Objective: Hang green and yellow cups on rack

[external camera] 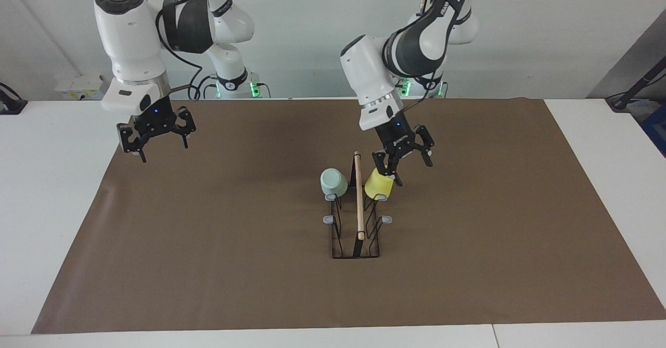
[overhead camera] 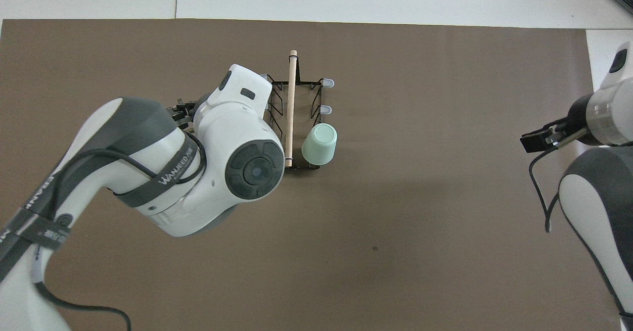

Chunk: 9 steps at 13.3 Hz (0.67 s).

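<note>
My left gripper (external camera: 396, 172) is hanging with fingers spread wide, clear of the yellow cup (external camera: 378, 185), which is sitting tilted on a rack (external camera: 357, 233) prong; the fingers are lying at its one o'clock. Green cup (external camera: 333, 182) is hanging alongside. My right gripper (external camera: 156, 142) is waiting, wide too.

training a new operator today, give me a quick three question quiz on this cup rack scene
1. True or false: the green cup sits upside down on a prong of the rack.
2. Which end effector is at the yellow cup? A) left B) right C) neither
3. Fill in: the right end effector hangs open over the edge of the ____ mat, toward the right arm's end of the table.

Key
1. True; it is on the prong nearest the robots, on the side toward the right arm.
2. C; the left end effector is open, its fingertips clear of the cup.
3. brown
</note>
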Each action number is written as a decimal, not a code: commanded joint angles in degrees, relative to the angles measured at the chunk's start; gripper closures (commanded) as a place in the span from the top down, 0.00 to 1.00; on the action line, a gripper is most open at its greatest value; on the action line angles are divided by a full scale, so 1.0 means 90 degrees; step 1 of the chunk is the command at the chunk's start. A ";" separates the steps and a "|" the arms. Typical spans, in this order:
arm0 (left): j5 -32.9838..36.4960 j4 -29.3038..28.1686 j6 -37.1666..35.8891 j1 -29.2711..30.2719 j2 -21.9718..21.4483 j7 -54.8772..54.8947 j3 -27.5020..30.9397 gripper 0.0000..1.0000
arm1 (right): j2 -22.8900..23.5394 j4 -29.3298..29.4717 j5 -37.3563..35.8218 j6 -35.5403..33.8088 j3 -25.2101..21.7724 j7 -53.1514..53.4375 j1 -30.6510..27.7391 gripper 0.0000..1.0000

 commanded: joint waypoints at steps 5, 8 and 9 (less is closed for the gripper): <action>-0.3422 -0.0117 -0.0335 -0.0089 -0.1198 0.5972 0.1966 1.00 | 0.0007 0.0830 0.1115 -0.1614 -0.0069 0.2501 -0.0126 1.00; -0.4469 0.0320 -0.1095 0.0037 -0.1306 0.7129 0.2525 1.00 | -0.0081 0.0712 0.1116 -0.1586 -0.0069 0.2553 -0.0126 1.00; -0.4781 0.0623 -0.1495 0.0241 -0.1248 0.7499 0.2535 1.00 | -0.0100 0.0683 0.1116 -0.1653 -0.0069 0.2543 -0.0117 1.00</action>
